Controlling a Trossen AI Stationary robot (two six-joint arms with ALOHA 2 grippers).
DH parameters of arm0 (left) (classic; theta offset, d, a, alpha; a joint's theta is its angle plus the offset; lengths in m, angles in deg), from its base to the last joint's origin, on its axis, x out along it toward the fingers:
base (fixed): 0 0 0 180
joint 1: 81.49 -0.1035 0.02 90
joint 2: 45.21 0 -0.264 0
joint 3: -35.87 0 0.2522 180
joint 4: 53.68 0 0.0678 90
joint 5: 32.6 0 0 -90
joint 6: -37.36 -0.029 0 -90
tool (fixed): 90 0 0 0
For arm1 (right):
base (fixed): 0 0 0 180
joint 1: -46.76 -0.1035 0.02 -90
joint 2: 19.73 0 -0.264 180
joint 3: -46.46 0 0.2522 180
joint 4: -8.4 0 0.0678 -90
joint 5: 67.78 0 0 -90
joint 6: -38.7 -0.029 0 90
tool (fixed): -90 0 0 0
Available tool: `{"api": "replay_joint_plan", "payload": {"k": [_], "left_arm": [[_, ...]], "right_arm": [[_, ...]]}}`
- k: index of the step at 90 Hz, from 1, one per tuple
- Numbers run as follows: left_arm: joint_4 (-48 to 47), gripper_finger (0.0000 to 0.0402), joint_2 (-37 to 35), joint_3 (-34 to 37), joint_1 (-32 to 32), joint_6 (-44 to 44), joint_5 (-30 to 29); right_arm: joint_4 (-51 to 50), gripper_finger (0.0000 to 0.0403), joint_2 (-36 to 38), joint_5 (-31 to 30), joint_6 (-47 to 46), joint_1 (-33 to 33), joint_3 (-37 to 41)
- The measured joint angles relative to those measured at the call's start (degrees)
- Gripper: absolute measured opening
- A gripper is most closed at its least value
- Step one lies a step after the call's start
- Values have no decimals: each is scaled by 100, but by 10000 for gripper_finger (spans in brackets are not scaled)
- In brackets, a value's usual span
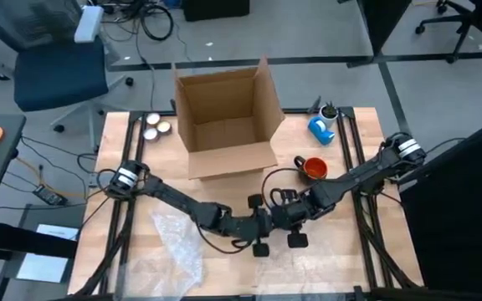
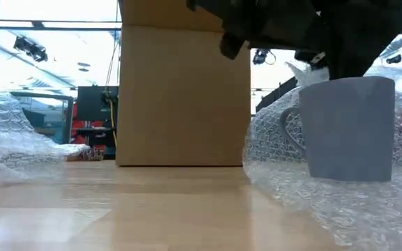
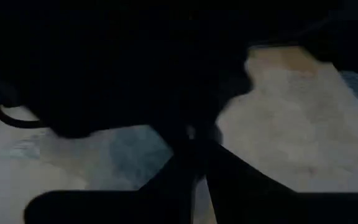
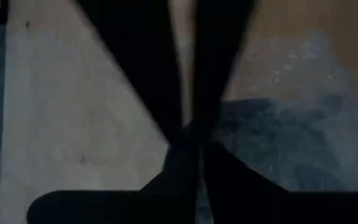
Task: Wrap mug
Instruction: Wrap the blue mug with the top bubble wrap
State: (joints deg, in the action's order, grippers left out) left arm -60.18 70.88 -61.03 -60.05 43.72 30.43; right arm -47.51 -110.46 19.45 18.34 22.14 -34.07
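Seen from above, both dark arms stretch low over the wooden table point(image 1: 341, 259) and meet near its middle, just in front of an open cardboard box point(image 1: 227, 121). The left gripper point(image 1: 260, 227) reaches in from the left, the right gripper point(image 1: 291, 219) from the right, the two almost touching; whether either is open or closed cannot be told from here. A sheet of bubble wrap point(image 1: 174, 247) lies on the near left part of the table. An orange cup point(image 1: 313, 169) stands right of the box, a blue-and-white object point(image 1: 321, 130) beyond it near the far right corner, and small round tins point(image 1: 156, 126) sit left of the box.

At table height, a grey mug point(image 2: 347, 129) stands upright on bubble wrap at the right, handle pointing left, wrap rising behind and beside it. Dark gripper parts hang just above the mug's rim. The box stands behind, centre; more wrap is heaped at the far left.

The left wrist camera shows its dark fingers point(image 3: 229, 180) pressed together over table and wrap.

The right wrist camera shows its fingers point(image 4: 229, 180) likewise closed together, nothing visibly between them, above wood and wrap.
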Motion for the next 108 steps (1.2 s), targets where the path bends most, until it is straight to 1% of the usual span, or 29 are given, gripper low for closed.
{"api": "replay_joint_plan", "payload": {"k": [18,41,57,85,98,108], "left_arm": [[7,15,6,2,-188,-13,-173],[167,15,108,-2,-319,-17,-122],[186,15,112,-11,-329,-15,-126],[526,15,139,0,-338,-32,-126],[753,15,337,-6,-335,-15,-118],[958,15,526,-11,-333,-23,-120]], "right_arm": [[-198,0,0,-1,-30,6,-91],[-457,0,14,92,-107,-2,-279],[-870,0,73,-55,-149,-7,-413],[-656,0,90,-59,-140,-15,-417],[-596,0,85,-100,-208,-64,-387],[-539,0,74,-106,-330,-168,-222]]}}
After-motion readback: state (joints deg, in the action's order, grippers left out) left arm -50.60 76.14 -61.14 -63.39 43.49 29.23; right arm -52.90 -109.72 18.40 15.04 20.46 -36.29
